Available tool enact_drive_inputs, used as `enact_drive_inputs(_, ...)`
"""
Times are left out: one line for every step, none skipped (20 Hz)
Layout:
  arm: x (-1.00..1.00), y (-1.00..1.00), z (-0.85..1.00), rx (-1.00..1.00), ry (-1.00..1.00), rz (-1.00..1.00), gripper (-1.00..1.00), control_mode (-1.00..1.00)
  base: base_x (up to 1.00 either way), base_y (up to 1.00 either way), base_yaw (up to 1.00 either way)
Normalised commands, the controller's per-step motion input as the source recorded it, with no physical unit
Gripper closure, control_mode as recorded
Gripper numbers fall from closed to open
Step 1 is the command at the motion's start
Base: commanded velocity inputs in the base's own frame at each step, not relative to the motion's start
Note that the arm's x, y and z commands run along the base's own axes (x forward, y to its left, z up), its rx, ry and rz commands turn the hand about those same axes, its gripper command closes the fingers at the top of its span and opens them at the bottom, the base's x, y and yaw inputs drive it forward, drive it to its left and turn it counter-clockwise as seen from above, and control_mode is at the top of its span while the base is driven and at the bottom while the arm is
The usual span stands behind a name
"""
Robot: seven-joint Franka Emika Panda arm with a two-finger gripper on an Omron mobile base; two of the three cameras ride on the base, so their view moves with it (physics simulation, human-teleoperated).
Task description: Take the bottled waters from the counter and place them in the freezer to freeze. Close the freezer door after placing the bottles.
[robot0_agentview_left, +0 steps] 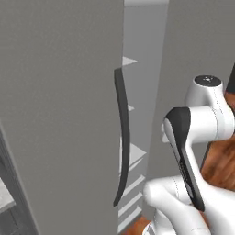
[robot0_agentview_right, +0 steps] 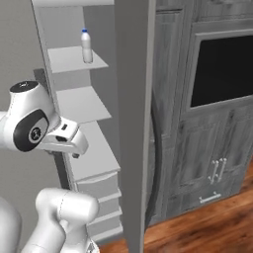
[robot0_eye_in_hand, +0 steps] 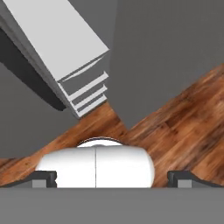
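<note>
One bottled water (robot0_agentview_right: 87, 45), whitish-clear with a blue cap, stands upright on an upper white shelf (robot0_agentview_right: 74, 60) inside the open freezer (robot0_agentview_right: 89, 163). The freezer door (robot0_agentview_right: 133, 123) is swung out toward me, edge-on, just right of the shelves, with its dark bar handle (robot0_agentview_right: 153, 138) on its far side. My gripper (robot0_eye_in_hand: 116, 180) is open; its fingertips (robot0_eye_in_hand: 43, 179) stand wide apart with nothing between them. It hangs in front of the lower shelves, well below the bottle, and looks down at the white drawers (robot0_eye_in_hand: 85, 92) and the floor.
A plain grey panel with a long dark handle (robot0_agentview_left: 121, 137) stands left of the shelf gap. Dark grey panelled cabinets (robot0_agentview_right: 217, 163) with a black window (robot0_agentview_right: 225, 69) lie right of the door. Wood floor (robot0_eye_in_hand: 175, 118) runs below. A sliver of counter (robot0_agentview_left: 3, 197) shows at lower left.
</note>
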Motion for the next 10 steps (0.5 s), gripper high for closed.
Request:
enact_drive_inputs(0.00, 0.00, 0.00, 0.00, 0.00, 0.00, -1.00, 1.00, -0.74, 0.30, 0.35)
enact_drive_inputs(0.00, 0.00, 0.00, 0.00, 0.00, 0.00, -1.00, 1.00, -0.79, 0.40, 0.40)
enact_drive_inputs(0.00, 0.00, 0.00, 0.00, 0.00, 0.00, -1.00, 1.00, -0.74, 0.51, 0.41)
enact_drive_inputs(0.00, 0.00, 0.00, 0.00, 0.00, 0.00, -1.00, 1.00, -0.71, 0.60, 0.43)
enact_drive_inputs(0.00, 0.00, 0.00, 0.00, 0.00, 0.00, -1.00, 1.00, -0.71, 0.70, 0.45)
enact_drive_inputs(0.00, 0.00, 0.00, 0.00, 0.00, 0.00, -1.00, 1.00, -0.80, 0.84, 0.47)
enact_drive_inputs(0.00, 0.00, 0.00, 0.00, 0.00, 0.00, -1.00, 1.00, -0.74, 1.00, 0.52)
enact_drive_inputs(0.00, 0.00, 0.00, 0.00, 0.00, 0.00, -1.00, 1.00, -0.62, 1.00, 0.53)
enact_drive_inputs(0.00, 0.00, 0.00, 0.00, 0.00, 0.00, -1.00, 1.00, -0.63, 1.00, 0.54)
enact_drive_inputs(0.00, 0.00, 0.00, 0.00, 0.00, 0.00, -1.00, 1.00, -0.67, 1.00, 0.52)
